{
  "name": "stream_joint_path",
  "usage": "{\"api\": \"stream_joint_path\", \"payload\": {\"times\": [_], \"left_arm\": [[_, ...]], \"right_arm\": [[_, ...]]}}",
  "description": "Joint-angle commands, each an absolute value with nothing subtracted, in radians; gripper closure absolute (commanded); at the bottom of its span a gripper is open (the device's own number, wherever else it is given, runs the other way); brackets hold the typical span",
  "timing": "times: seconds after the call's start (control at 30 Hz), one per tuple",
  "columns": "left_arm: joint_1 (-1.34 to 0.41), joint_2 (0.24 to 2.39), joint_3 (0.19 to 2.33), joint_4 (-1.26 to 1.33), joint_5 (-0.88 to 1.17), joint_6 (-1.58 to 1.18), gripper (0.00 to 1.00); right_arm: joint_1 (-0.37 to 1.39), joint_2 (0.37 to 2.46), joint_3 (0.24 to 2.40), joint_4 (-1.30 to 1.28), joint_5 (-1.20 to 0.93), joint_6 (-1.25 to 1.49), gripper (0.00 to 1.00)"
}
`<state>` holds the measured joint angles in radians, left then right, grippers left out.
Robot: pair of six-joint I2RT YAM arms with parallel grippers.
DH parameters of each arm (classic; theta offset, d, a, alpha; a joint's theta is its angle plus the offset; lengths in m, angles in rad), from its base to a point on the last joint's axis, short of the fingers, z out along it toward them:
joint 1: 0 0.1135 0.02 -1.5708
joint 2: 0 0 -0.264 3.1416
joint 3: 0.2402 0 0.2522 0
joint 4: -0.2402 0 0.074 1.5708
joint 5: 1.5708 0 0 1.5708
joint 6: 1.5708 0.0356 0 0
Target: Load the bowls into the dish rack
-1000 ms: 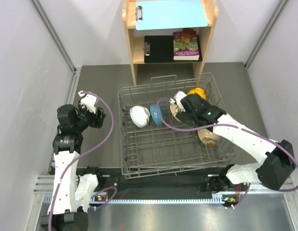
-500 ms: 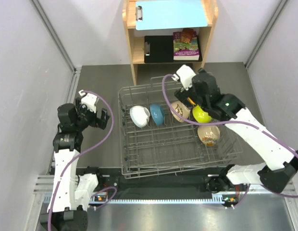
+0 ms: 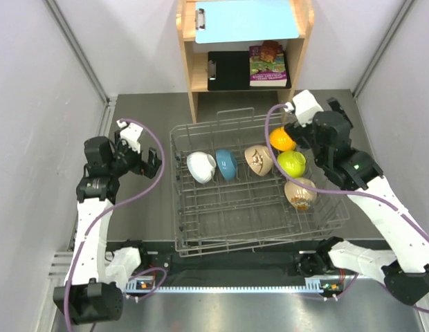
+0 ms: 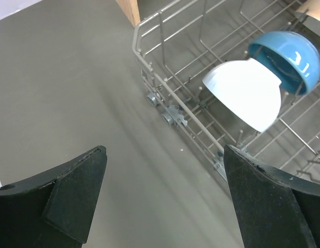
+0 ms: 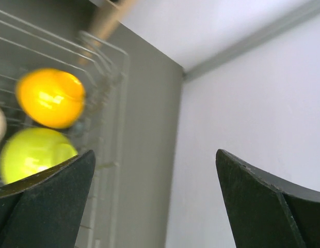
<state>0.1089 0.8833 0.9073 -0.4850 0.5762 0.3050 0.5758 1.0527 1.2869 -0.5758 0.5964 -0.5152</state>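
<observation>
The silver wire dish rack point(image 3: 214, 243) sits mid-table. In it stand the white bowl point(image 3: 201, 167), blue bowl point(image 3: 226, 164), a beige bowl point(image 3: 259, 159), orange bowl point(image 3: 281, 138), lime green bowl point(image 3: 291, 163) and a second speckled beige bowl point(image 3: 300, 194). My right gripper point(image 3: 335, 111) is open and empty, raised beyond the rack's back right corner. Its wrist view shows the orange bowl point(image 5: 50, 97), the lime bowl point(image 5: 33, 155) and the rack's rim point(image 5: 106, 67). My left gripper point(image 3: 142, 162) is open and empty, left of the rack. Its wrist view shows the white bowl point(image 4: 246, 92) and blue bowl point(image 4: 289, 57).
A wooden shelf unit point(image 3: 190, 83) stands behind the rack, holding a blue clipboard point(image 3: 245, 19), a black clipboard point(image 3: 228, 70) and a book point(image 3: 268, 66). Grey walls point(image 3: 55, 90) close in both sides; the right gripper is near the right wall point(image 5: 253, 93).
My right gripper has drawn up and back to the right, away from the rack's bowls; the lime green bowl now shows standing in the rack. The left arm shifted slightly.
</observation>
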Motion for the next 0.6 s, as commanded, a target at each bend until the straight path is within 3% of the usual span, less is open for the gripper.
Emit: {"api": "stream_joint_path", "payload": {"times": [0.0,0.27,0.57], "left_arm": [[0.072,0.954,0.953,-0.385,0.539,0.279,0.01],[-0.057,1.161,1.035,-0.296,0.342,0.305,0.01],[-0.095,1.422,1.150,-0.178,0.181,0.316,0.01]], "right_arm": [[0.436,1.011,1.224,-0.423,0.650,-0.557,0.00],[0.203,0.996,1.239,-0.414,0.503,-0.453,0.00],[0.166,0.913,1.184,-0.433,0.437,-0.380,0.00]]}}
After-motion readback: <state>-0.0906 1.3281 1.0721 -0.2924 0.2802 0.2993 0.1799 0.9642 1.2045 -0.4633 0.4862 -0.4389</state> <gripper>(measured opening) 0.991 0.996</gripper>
